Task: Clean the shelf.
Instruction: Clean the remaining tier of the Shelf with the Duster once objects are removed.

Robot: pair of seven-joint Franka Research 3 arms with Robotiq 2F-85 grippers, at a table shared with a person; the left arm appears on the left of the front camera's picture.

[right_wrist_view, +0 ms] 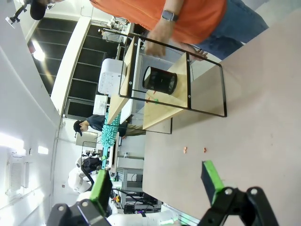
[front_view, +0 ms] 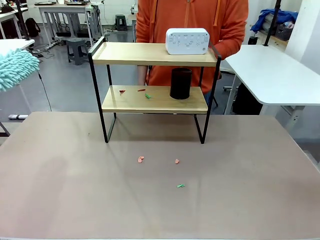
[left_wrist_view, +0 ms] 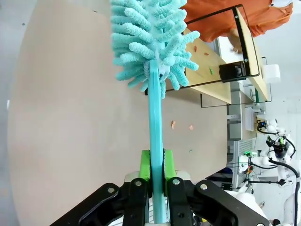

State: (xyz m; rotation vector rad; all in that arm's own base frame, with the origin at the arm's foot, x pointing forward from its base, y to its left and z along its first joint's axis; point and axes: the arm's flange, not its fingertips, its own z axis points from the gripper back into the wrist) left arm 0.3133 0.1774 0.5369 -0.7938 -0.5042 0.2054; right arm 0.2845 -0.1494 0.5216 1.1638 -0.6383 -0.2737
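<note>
Markings: the face of the white device [front_view: 187, 41] carries small marks, too small to read. The black cylinder [front_view: 180, 83] shows no legible label.

Shelf position: the shelf [front_view: 150, 100] stands on the counter [front_view: 75, 190] at the middle of its far edge, upright on four black legs. The white device sits on the top board, toward its right end. The black cylinder stands on the lower board, right of centre. Two red scraps [front_view: 122, 91] and one green scrap [front_view: 148, 96] lie on the lower board, left of the cylinder. Two pink scraps [front_view: 141, 159] and a green one [front_view: 180, 186] lie on the counter in front of the shelf, clear of its legs. A person in an orange top [front_view: 190, 15] stands directly behind the shelf.

Left tool: the left tool [left_wrist_view: 157, 174] is pressed together on the flat teal handle of a duster [left_wrist_view: 150, 42], green pads on either side of it. In the front view the fluffy head hangs above the far left corner of the counter, well apart from the shelf's left end. In the left wrist view the shelf lies beyond the head, off to one side.

Right tool: the right tool [right_wrist_view: 157, 181] is spread wide with nothing between its fingers. The shelf stands well ahead of it, with bare counter and the scraps between.
</note>
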